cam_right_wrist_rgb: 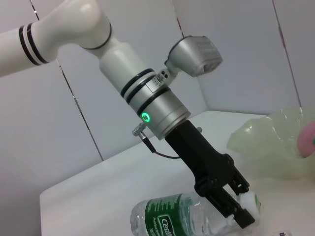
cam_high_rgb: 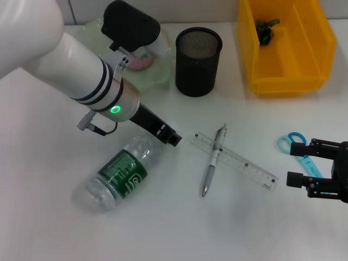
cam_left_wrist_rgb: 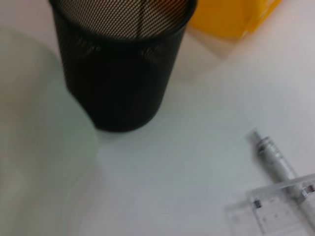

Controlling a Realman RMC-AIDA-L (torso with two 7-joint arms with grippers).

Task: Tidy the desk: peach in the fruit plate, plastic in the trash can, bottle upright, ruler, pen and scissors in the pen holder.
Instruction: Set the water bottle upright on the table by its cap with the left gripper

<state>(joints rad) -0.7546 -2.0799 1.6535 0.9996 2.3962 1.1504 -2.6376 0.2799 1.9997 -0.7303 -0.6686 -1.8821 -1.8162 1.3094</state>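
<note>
A clear bottle (cam_high_rgb: 117, 176) with a green label lies on its side at the front left. My left gripper (cam_high_rgb: 173, 139) is closing on its neck by the white cap, as the right wrist view shows for the gripper (cam_right_wrist_rgb: 236, 214) and the bottle (cam_right_wrist_rgb: 182, 219). A pen (cam_high_rgb: 213, 160) lies across a clear ruler (cam_high_rgb: 239, 163) at the middle. Blue scissors (cam_high_rgb: 296, 147) lie at the right, just beside my open, empty right gripper (cam_high_rgb: 307, 163). The peach (cam_high_rgb: 142, 61) lies in the translucent fruit plate (cam_high_rgb: 157, 79). The black mesh pen holder (cam_high_rgb: 198, 61) stands at the back.
A yellow bin (cam_high_rgb: 288, 70) at the back right holds a dark green crumpled piece (cam_high_rgb: 266, 30). The left wrist view shows the pen holder (cam_left_wrist_rgb: 118, 64), the pen tip (cam_left_wrist_rgb: 275, 162), the ruler end (cam_left_wrist_rgb: 275, 211) and the bin's corner (cam_left_wrist_rgb: 226, 19).
</note>
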